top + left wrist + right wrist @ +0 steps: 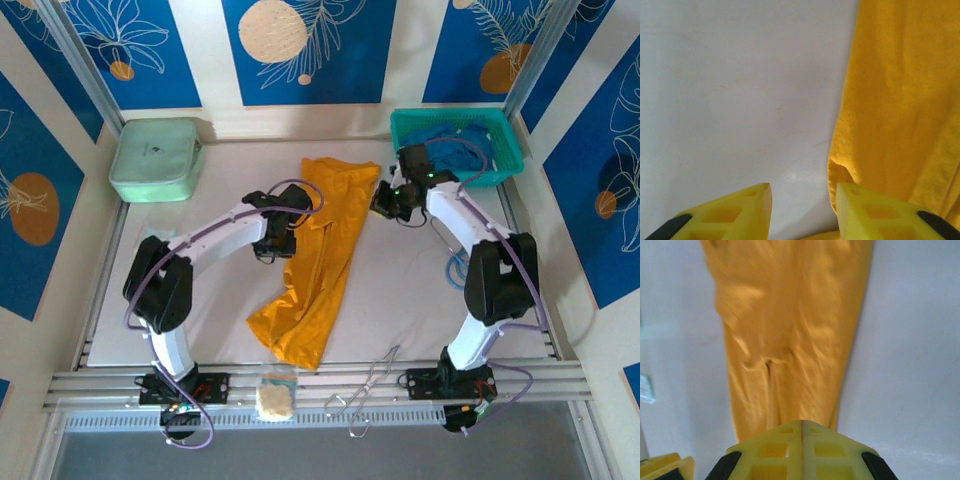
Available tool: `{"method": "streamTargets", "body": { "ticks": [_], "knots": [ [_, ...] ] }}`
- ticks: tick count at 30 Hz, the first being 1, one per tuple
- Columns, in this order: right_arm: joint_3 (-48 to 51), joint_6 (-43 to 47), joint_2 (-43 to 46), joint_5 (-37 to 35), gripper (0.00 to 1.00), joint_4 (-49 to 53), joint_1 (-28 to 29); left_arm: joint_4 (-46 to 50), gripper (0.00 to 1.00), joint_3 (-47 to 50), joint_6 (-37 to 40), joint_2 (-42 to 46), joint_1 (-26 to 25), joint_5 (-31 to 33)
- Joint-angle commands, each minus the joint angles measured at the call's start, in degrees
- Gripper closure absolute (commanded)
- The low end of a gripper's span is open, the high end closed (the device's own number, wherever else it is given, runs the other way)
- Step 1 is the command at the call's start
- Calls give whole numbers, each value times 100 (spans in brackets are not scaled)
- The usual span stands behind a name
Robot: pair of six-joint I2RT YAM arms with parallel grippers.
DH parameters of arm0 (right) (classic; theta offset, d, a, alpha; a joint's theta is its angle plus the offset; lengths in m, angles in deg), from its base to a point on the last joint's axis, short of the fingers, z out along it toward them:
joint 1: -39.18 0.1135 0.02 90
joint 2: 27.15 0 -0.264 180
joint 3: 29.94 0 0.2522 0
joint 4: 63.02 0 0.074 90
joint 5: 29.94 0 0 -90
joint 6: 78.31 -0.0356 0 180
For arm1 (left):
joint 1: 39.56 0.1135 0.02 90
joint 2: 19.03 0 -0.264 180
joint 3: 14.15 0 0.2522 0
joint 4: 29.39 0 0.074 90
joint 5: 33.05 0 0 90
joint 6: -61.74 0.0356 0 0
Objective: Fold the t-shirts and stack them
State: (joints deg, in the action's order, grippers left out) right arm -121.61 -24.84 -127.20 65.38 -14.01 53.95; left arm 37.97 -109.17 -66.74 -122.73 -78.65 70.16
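Observation:
One mustard-orange t-shirt (320, 250) lies as a long crumpled band down the middle of the white table. Deep blue t-shirts (455, 138) sit bunched in the teal basket (505, 160) at the back right. My left gripper (274, 240) hovers above the table at the orange shirt's left edge. In the left wrist view it (802, 192) is open: bare table shows between the fingers, and the right finger (875, 212) is above the shirt's edge (840, 167). My right gripper (385, 205) is at the shirt's upper right edge. It (802, 422) is shut, and the orange shirt (790, 330) runs out from under its tips; I cannot tell whether cloth is pinched.
A pale mint pouch (155, 160) lies at the back left. On the front rail are a small bag of pale stuff (275, 398) and a wire tool (368, 392). A blue cable (455, 270) loops beside the right arm. Patterned walls close in the sides and back.

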Motion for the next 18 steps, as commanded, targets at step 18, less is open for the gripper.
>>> {"method": "streamTargets", "body": {
  "ticks": [18],
  "knots": [
    [-2447, -706, -3036, -732, 100, 562, 519, -1157, 73, 3328, -1223, 1409, -835, -934]
  ]
}}
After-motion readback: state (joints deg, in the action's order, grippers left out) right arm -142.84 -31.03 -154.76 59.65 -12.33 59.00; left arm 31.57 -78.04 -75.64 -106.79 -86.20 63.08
